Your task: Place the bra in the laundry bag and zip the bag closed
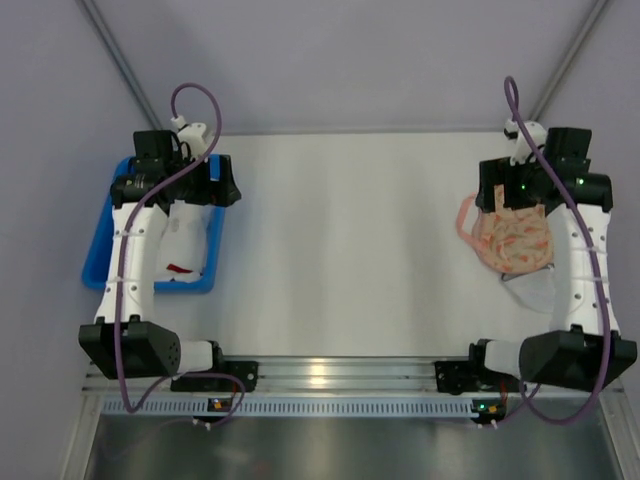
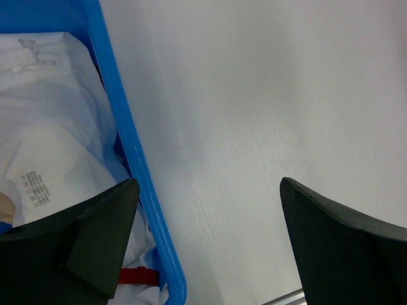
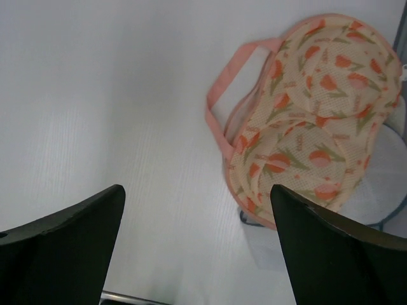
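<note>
A pale white cloth with a care label lies in a blue tray at the table's left; it also shows in the top view. My left gripper is open and empty, straddling the tray's right rim, and it shows in the top view. The bra, peach with orange flower print and a pink loop, lies printed side up at the table's right. My right gripper is open and empty just left of the bra, and it shows in the top view.
A red strap lies in the tray's near corner, and a beige scrap shows at the frame's left edge. The white mesh laundry bag with a dark rim pokes out from under the bra. An aluminium rail runs along the near edge.
</note>
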`<control>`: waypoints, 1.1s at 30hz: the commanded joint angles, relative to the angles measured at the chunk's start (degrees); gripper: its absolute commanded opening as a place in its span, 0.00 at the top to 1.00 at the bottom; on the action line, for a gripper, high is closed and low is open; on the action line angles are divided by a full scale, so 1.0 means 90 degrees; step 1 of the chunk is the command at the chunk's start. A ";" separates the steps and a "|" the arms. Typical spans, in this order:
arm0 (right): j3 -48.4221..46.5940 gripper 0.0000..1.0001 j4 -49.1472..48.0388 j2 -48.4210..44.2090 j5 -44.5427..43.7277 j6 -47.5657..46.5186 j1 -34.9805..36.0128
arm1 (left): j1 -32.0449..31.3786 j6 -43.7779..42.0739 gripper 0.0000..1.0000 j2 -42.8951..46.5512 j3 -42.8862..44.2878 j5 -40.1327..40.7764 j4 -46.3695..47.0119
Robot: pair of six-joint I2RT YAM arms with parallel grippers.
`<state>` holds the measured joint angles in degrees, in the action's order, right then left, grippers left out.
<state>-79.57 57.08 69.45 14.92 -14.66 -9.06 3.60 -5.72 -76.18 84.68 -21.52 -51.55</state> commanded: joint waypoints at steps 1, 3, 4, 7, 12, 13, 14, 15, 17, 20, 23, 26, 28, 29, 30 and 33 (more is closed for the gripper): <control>-0.1254 0.03 0.0415 0.0943 -0.0495 -0.0432 -0.0164 | -0.0028 0.0020 0.02 -0.0109 0.0229 -0.0041 -0.0054; -0.1994 0.06 0.0698 0.1673 -0.0466 -0.0530 -0.0301 | -0.0028 0.0059 0.02 -0.0158 0.0220 -0.0070 -0.0073; -0.2240 0.14 0.0834 0.1919 -0.0456 -0.0559 -0.0418 | -0.0038 0.0078 0.02 -0.0197 0.0219 -0.0070 -0.0054; -0.2915 0.26 0.1118 0.2682 -0.0601 -0.0676 -0.0594 | -0.0029 0.0088 0.02 -0.0236 0.0181 -0.0060 -0.0063; -0.3181 0.32 0.1343 0.3405 -0.0662 -0.0715 -0.1053 | -0.0029 0.0088 0.02 -0.0266 0.0122 -0.0089 -0.0063; -0.3132 0.32 0.1353 0.3445 -0.0545 -0.0725 -0.1286 | -0.0038 0.0088 0.02 -0.0275 0.0112 -0.0099 -0.0063; -0.3103 0.32 0.1363 0.3494 -0.0506 -0.0774 -0.1424 | -0.0038 0.0079 0.02 -0.0285 0.0112 -0.0128 -0.0063; -0.2938 0.34 0.1373 0.3514 -0.0379 -0.0832 -0.1551 | -0.0038 0.0069 0.02 -0.0295 0.0112 -0.0148 -0.0063; -0.2654 0.35 0.1227 0.3436 -0.0310 -0.0949 -0.1825 | -0.0048 0.0020 0.02 -0.0334 0.0112 -0.0158 -0.0063; -0.2039 0.38 0.0934 0.3182 -0.0154 -0.0970 -0.1816 | -0.0048 -0.0009 0.02 -0.0422 0.0044 -0.0197 -0.0063; -0.1551 0.42 0.0555 0.3016 -0.0173 -0.0833 -0.1417 | -0.0048 0.0039 0.02 -0.0510 -0.0073 -0.0255 -0.0044; -0.1159 0.44 0.0134 0.2996 -0.0358 -0.0619 -0.0743 | -0.0048 0.0088 0.02 -0.0520 -0.0171 -0.0363 -0.0054; -0.1169 0.47 0.0045 0.3239 -0.0407 -0.0424 -0.0315 | -0.0048 0.0117 0.02 -0.0490 -0.0200 -0.0460 -0.0054; -0.1188 0.48 -0.0013 0.3337 -0.0417 -0.0364 -0.0205 | -0.0048 0.0137 0.02 -0.0471 -0.0210 -0.0461 -0.0044; -0.1256 0.48 -0.0091 0.3560 -0.0437 -0.0277 -0.0001 | -0.0038 0.0137 0.02 -0.0461 -0.0201 -0.0422 -0.0053; -0.1393 0.50 -0.0219 0.4029 -0.0475 -0.0130 0.0244 | -0.0038 0.0118 0.02 -0.0442 -0.0181 -0.0344 -0.0063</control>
<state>-89.89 59.55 101.19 11.09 -18.79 -8.40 3.36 -5.21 -81.03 82.85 -23.75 -51.75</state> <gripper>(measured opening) 0.505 0.983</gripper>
